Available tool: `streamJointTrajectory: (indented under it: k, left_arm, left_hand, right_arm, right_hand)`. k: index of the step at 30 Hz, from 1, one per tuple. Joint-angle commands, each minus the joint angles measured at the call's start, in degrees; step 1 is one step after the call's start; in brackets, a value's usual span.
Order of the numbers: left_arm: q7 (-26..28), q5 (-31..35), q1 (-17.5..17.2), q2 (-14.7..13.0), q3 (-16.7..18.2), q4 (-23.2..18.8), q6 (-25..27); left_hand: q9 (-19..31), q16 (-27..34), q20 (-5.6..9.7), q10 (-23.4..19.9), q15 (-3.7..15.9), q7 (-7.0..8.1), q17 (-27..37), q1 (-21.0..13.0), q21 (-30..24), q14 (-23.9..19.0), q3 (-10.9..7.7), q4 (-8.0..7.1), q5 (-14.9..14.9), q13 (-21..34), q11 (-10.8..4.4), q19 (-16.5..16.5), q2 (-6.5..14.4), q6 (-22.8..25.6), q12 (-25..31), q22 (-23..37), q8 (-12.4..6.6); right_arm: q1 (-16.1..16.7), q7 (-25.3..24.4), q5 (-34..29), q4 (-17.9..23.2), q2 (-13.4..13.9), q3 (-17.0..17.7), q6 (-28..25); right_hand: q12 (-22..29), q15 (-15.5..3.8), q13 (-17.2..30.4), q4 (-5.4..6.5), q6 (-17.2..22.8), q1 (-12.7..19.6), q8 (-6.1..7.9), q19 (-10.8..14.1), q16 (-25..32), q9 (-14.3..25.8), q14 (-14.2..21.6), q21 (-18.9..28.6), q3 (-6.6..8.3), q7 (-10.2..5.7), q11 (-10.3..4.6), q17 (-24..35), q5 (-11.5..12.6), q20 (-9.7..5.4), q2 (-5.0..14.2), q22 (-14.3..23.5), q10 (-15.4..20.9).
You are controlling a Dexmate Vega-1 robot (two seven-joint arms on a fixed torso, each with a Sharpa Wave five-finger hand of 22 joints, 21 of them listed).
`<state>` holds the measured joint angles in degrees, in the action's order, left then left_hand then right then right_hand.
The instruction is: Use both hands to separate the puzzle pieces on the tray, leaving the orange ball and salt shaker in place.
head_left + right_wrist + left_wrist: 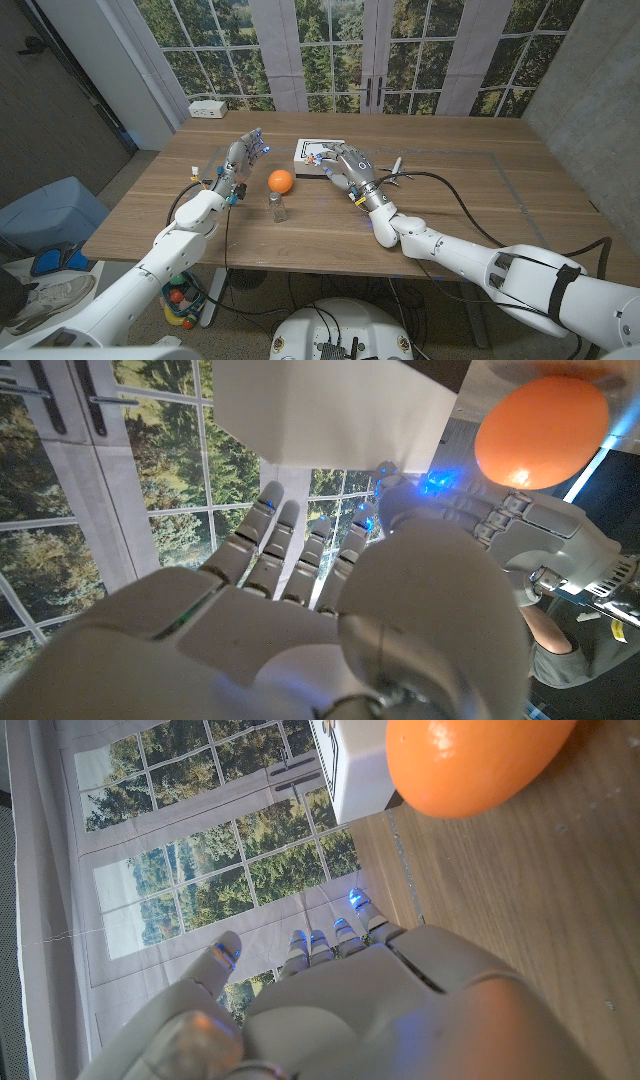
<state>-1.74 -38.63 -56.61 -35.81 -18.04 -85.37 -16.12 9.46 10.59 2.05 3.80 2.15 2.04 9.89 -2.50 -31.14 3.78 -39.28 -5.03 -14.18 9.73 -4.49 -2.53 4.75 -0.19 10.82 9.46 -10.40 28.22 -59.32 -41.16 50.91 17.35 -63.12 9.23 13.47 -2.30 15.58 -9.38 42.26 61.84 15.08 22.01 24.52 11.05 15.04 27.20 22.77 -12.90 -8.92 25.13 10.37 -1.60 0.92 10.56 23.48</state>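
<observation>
Hands frame the work: the left hand [243, 157] hangs beside the orange ball [281, 181], fingers apart and holding nothing, while the right hand [349, 168] reaches over the near edge of the white tray [312, 150], fingers spread, likely going for the puzzle pieces, which I can make out by its fingertips; the salt shaker [277, 206] stands just in front of the ball, best left alone

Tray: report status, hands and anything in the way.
Both hands empty, fingers apart: left hand near the ball, right hand at the tray. Pieces visible by the right fingertips. Shaker stands in front of the ball.
</observation>
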Motion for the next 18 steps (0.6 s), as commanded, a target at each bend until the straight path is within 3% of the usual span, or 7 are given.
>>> streamJointTrajectory:
  k: [1,11,18]
  left_arm:
    - [-0.2,-0.3,0.1,0.1,0.1,0.2,0.0]
    - [-0.6,-1.4,-0.5,0.2,0.7,0.3,-0.5]
    - [-1.6,-1.8,0.2,0.6,0.5,1.3,-0.7]
  left_hand:
    - [0.2,-0.1,1.77,-0.2,2.37,0.29,0.1,0.5,0.2,-0.2,0.09,-0.01,-0.2,0.2,-0.31,0.3,2.7,0.2,-0.1,0.2,0.23]
    - [0.2,-0.1,1.76,-0.1,2.39,0.24,0.0,0.5,0.5,-0.3,0.13,0.19,-0.2,0.2,-0.19,0.5,2.5,0.3,-0.1,0.2,0.22]
    - [0.2,-0.1,1.68,-0.3,2.32,0.24,0.0,0.5,0.7,-0.4,0.15,0.31,-0.2,0.2,-0.29,0.6,2.4,0.5,-0.1,0.2,0.16]
  right_arm:
    - [-1.2,-3.5,-0.7,-2.5,-1.7,-2.1,-3.0]
    - [-1.0,-1.4,-0.7,-0.8,-0.8,-3.0,-7.1]
    - [-1.0,-0.7,-0.5,-0.5,-0.4,-3.3,-6.6]
  right_hand:
    - [-1.0,-8.35,0.0,0.08,-0.3,0.1,-0.77,-2.1,-0.9,0.1,-2.2,-0.7,-0.64,0.13,-0.01,0.3,-0.2,1.04,-0.73,0.1,-2.7]
    - [-1.1,-7.58,0.1,-0.52,-2.2,1.4,-2.07,-2.2,-2.0,0.0,-3.9,-0.9,-0.37,0.12,-0.31,0.1,0.0,0.95,-0.81,0.0,-3.8]
    - [-1.0,-7.58,0.1,-0.42,-2.7,1.9,-2.44,-1.8,-2.0,0.1,-4.0,-0.9,-0.45,0.12,-0.42,0.1,-0.1,0.8,-0.74,0.0,-3.9]
